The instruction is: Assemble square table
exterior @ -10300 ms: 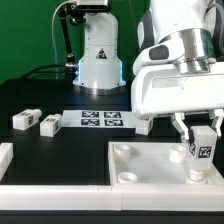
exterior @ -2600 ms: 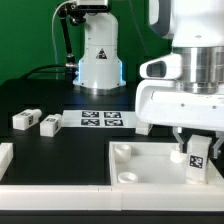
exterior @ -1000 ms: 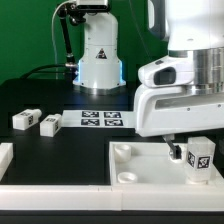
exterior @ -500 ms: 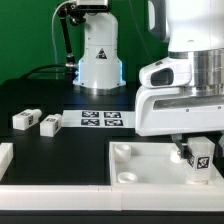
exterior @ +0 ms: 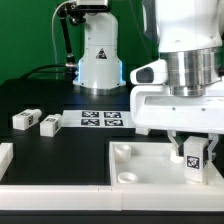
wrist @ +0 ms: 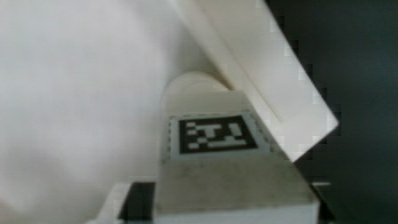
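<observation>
The square table top (exterior: 150,172) is a large white slab with a raised rim and round corner sockets, lying at the front of the exterior view. My gripper (exterior: 193,152) is shut on a white tag-marked leg block (exterior: 194,160), held upright over the slab's corner on the exterior view's right. In the wrist view the leg (wrist: 222,150) fills the space between my jaws, with the slab (wrist: 80,90) and its rim (wrist: 267,70) behind it. Two more leg blocks (exterior: 25,118) (exterior: 49,124) lie on the black table at the exterior view's left.
The marker board (exterior: 100,119) lies behind the slab near the robot base (exterior: 98,60). A white border bar end (exterior: 5,157) shows at the left edge, and a long white bar (exterior: 60,193) runs along the front.
The gripper and wrist have turned with the leg over the same corner; the leg's tag now faces a slightly different way. The slab and loose legs have not moved.
</observation>
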### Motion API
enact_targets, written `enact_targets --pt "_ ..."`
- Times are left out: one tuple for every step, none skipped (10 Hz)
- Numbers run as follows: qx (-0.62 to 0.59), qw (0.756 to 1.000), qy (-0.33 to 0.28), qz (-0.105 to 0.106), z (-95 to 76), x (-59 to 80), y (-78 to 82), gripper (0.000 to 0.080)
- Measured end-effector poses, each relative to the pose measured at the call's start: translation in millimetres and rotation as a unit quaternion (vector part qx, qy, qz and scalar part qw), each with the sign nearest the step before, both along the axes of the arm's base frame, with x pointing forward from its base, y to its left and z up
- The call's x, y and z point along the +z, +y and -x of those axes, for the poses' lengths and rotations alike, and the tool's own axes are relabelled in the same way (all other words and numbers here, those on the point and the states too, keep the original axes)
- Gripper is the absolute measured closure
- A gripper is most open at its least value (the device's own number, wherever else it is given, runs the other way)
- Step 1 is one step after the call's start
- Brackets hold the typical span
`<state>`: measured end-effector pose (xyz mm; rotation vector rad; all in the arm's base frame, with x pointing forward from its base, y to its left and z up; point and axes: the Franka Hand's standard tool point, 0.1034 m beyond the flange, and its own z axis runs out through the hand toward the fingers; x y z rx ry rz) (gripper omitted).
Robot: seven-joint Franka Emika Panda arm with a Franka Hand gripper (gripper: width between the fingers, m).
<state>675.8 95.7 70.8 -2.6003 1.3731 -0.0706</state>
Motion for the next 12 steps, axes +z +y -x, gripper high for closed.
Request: enact_targets --pt "-0.101 0.994 0.017 -0.028 1.5 -1.3 4.1 0.0506" --pt "-0.158 0.986 0.027 -0.053 1.1 -1.5 0.6 0.0506" --pt "-0.188 0.980 0.035 -0.061 0.5 -0.4 -1.2 0.0505" --pt "-0.206 0.976 0.039 -0.065 0.7 -0.7 -0.3 0.0505" --pt "-0.198 0.977 0.037 -0.064 0.9 -1.2 -0.2 0.0505" --pt "-0.161 0.985 0.032 -0.055 1.3 -1.4 0.9 0.0505" --pt "-0.068 0.997 0.019 -0.029 1.1 -0.4 6.4 0.0449" --pt "0.063 0.998 0.007 -0.014 -2.5 1.6 9.4 0.0449" --pt "0.122 0.992 0.005 -0.013 -4.2 1.9 11.2 0.0259" --pt "0.129 0.992 0.000 -0.010 -4.6 0.9 10.1 0.0184" --pt "0.166 0.986 -0.006 -0.003 -4.5 0.5 9.0 0.0184" --pt "0.202 0.979 -0.011 0.004 -4.6 0.3 7.9 0.0157"
